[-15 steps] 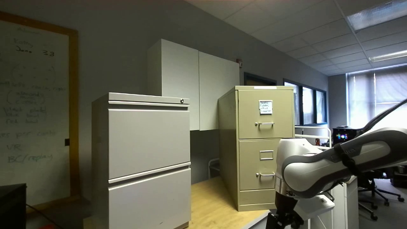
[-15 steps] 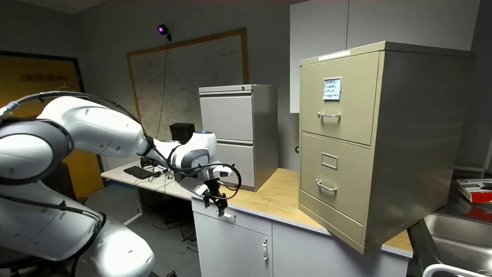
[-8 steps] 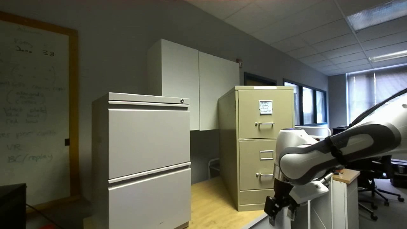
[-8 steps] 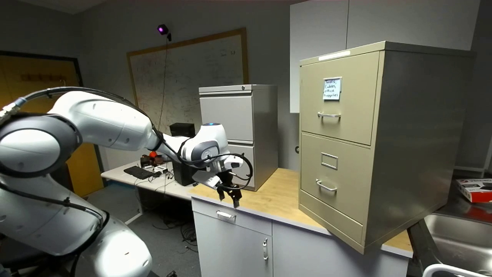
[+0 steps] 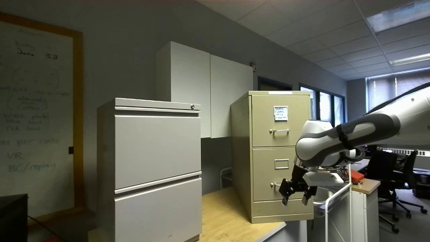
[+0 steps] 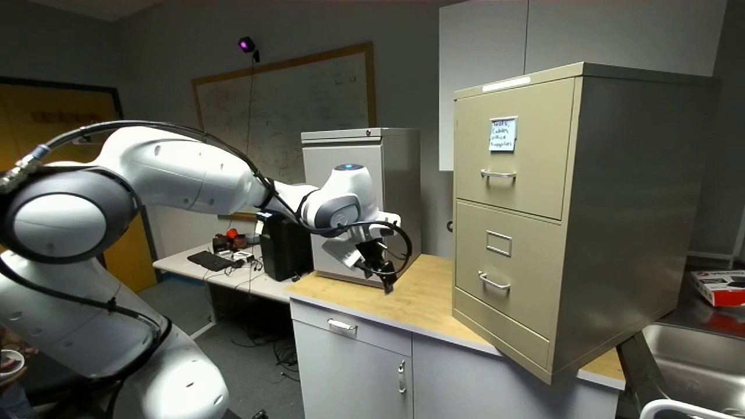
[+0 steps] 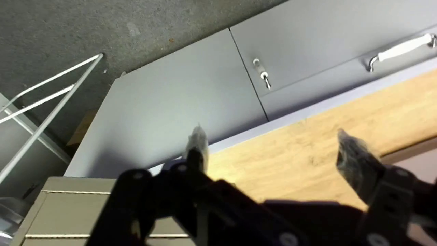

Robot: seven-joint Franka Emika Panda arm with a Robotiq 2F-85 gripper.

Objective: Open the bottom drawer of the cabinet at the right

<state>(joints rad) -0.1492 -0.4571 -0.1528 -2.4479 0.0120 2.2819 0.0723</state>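
The bottom drawer (image 6: 506, 265) is closed, its plain front flush in the tall tan cabinet (image 6: 623, 215), directly beneath the top drawer (image 6: 510, 161) with its white label card (image 6: 503, 134). A silvery handle (image 6: 495, 281) sits on that lower front, below a small label holder (image 6: 499, 243). The cabinet stands on the wooden worktop (image 6: 428, 291), a front corner jutting past the edge, near a steel sink (image 6: 695, 355). The hand (image 5: 295, 200) hangs apart from the cabinet, pointing down, and in an exterior view hides part of that handle. In the wrist view its two fingers (image 7: 358, 167) are spread wide with nothing held between them; beyond them lie the worktop and the grey doors of a base cupboard (image 7: 201, 89). A pale grey lateral cabinet (image 5: 158, 148) stands farther along the worktop
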